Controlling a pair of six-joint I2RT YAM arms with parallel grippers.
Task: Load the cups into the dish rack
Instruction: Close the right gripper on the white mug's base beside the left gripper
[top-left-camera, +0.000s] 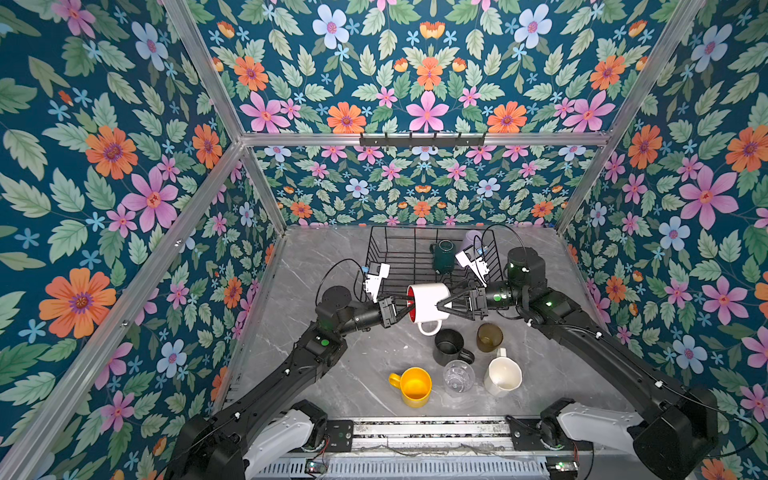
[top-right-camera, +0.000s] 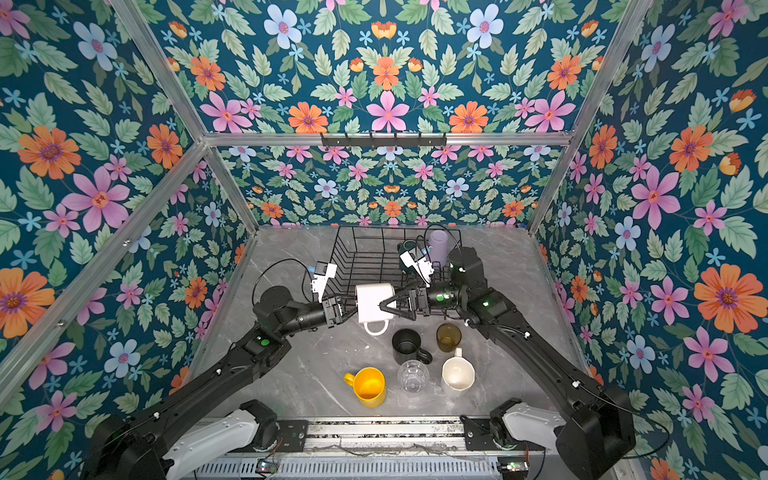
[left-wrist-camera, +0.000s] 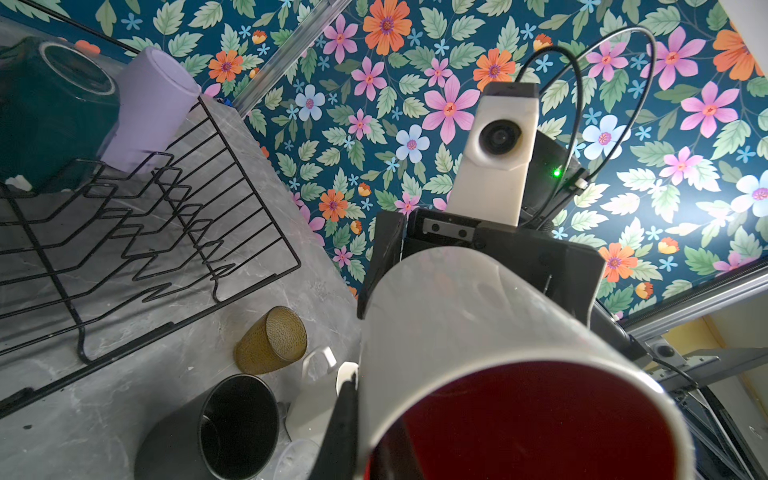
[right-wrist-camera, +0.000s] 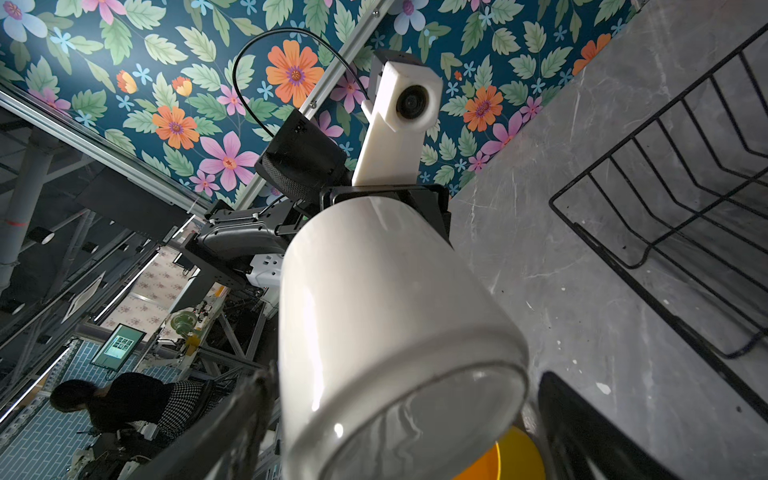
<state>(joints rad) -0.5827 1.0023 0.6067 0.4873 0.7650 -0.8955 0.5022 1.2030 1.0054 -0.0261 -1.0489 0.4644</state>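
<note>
A white cup with a red inside (top-left-camera: 428, 301) (top-right-camera: 372, 301) hangs on its side just in front of the dish rack (top-left-camera: 399, 249) (top-right-camera: 365, 249). My left gripper (top-left-camera: 405, 308) (left-wrist-camera: 374, 403) is shut on its rim, one finger inside. My right gripper (top-left-camera: 441, 306) (right-wrist-camera: 405, 395) stands open, its fingers flanking the cup's base (right-wrist-camera: 415, 419). A dark green cup (top-left-camera: 444, 255) (left-wrist-camera: 54, 112) and a lilac tumbler (top-left-camera: 473, 239) (left-wrist-camera: 153, 108) sit upside down in the rack's right end.
On the table in front stand a black cup (top-left-camera: 449, 347), an olive-brown tumbler (top-left-camera: 489, 337), a clear glass (top-left-camera: 458, 376), a cream cup (top-left-camera: 503, 376) and a yellow cup (top-left-camera: 413, 386). A black hook rail (top-left-camera: 422, 140) hangs on the back wall.
</note>
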